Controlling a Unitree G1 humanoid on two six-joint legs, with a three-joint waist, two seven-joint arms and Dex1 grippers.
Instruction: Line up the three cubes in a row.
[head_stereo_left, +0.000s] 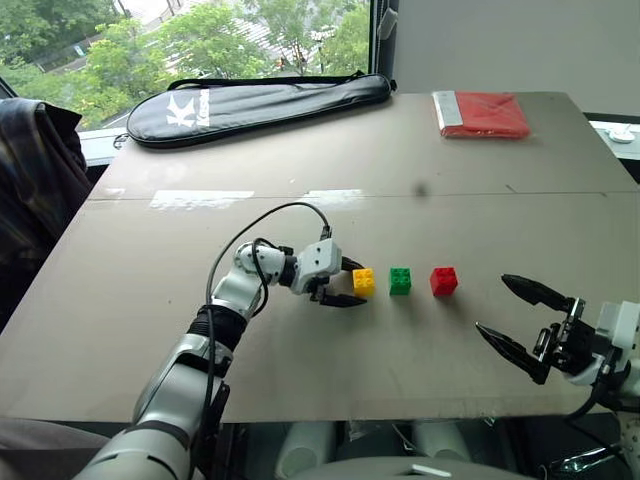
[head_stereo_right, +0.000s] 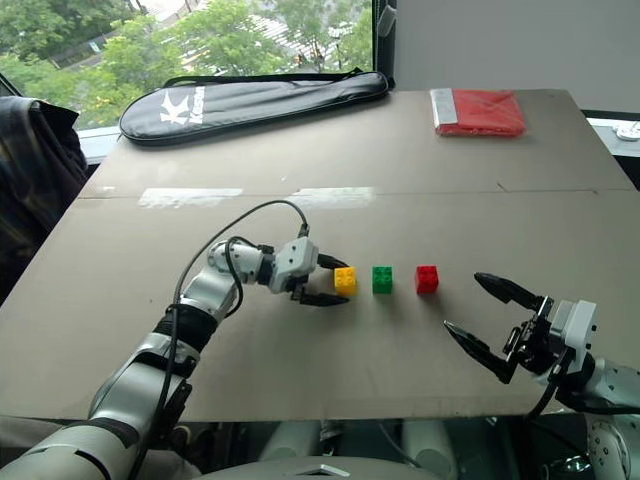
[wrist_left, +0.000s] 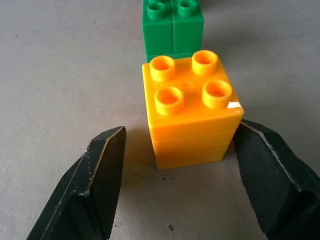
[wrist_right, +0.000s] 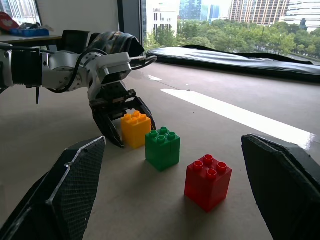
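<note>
The three cubes stand in a row on the tan table (head_stereo_left: 330, 380): yellow cube (head_stereo_left: 363, 282), green cube (head_stereo_left: 400, 280), red cube (head_stereo_left: 444, 281), with small gaps between them. My left gripper (head_stereo_left: 358, 283) is open around the yellow cube. In the left wrist view one finger (wrist_left: 100, 175) stands clear of the yellow cube (wrist_left: 190, 110), and the other finger (wrist_left: 270, 170) is right at its side. The green cube (wrist_left: 172, 27) sits just beyond. My right gripper (head_stereo_left: 492, 304) hovers open and empty near the table's front right, a short way from the red cube.
A black racket bag (head_stereo_left: 260, 105) lies along the table's far edge. A flat red packet (head_stereo_left: 480, 113) is at the far right corner. A dark jacket (head_stereo_left: 35, 170) hangs past the table's left side. The table's front edge runs just below my arms.
</note>
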